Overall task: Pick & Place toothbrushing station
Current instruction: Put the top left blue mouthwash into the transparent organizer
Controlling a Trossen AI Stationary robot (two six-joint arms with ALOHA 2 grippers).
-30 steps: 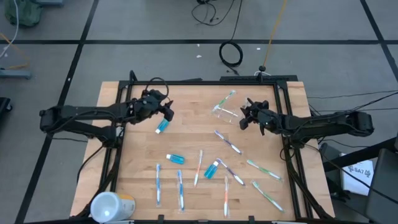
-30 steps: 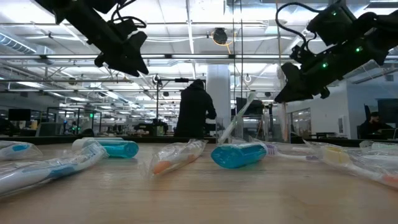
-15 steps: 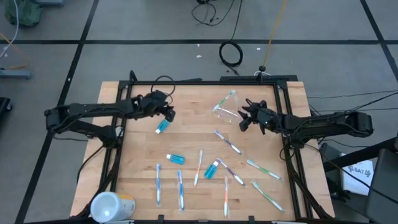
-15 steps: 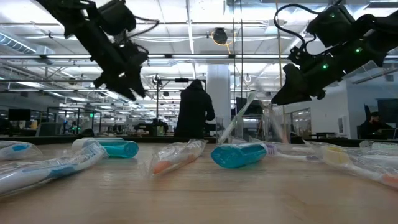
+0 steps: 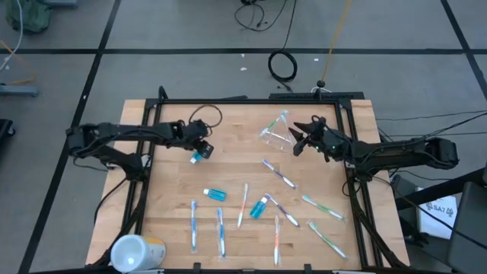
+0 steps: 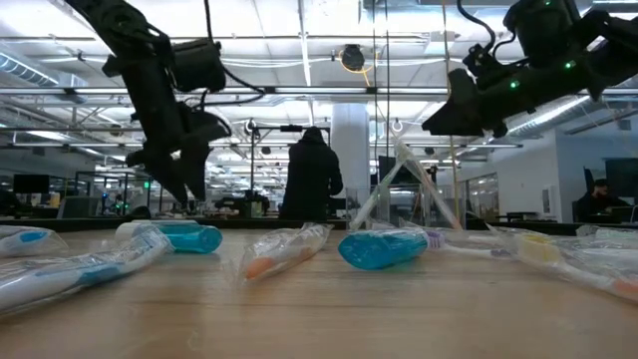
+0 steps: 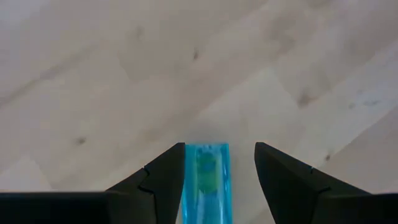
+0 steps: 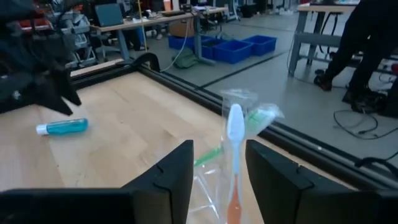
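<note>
High view: left gripper (image 5: 202,146) sits directly over a blue toothpaste tube (image 5: 197,156) on the wooden table (image 5: 228,122), tube end poking out just past it; right gripper (image 5: 302,137) hangs just beside the clear plastic cup (image 5: 275,135), which has a green toothbrush (image 5: 278,120) leaning in it. Remaining brushes and two more tubes lie scattered on the near half of the table, well apart from both grippers; white and yellow cylinder (image 5: 137,251) at the near left corner. Low view: left gripper (image 6: 174,175) pointed down, tips close to the table; right gripper (image 6: 454,105) raised, above and beside the cup (image 6: 419,199). A person (image 6: 311,175) stands in the room behind. Left wrist view: fingers (image 7: 158,183) spread apart, tube (image 7: 208,182) lying between them, nearer one finger, not clamped. Right wrist view: fingers (image 8: 171,180) parted, nothing held; cup (image 8: 239,134) straight ahead with the green brush and an orange-handled toothbrush (image 8: 234,162) upright in it, same tube (image 8: 62,127) as under the left gripper farther off by the left arm.
</note>
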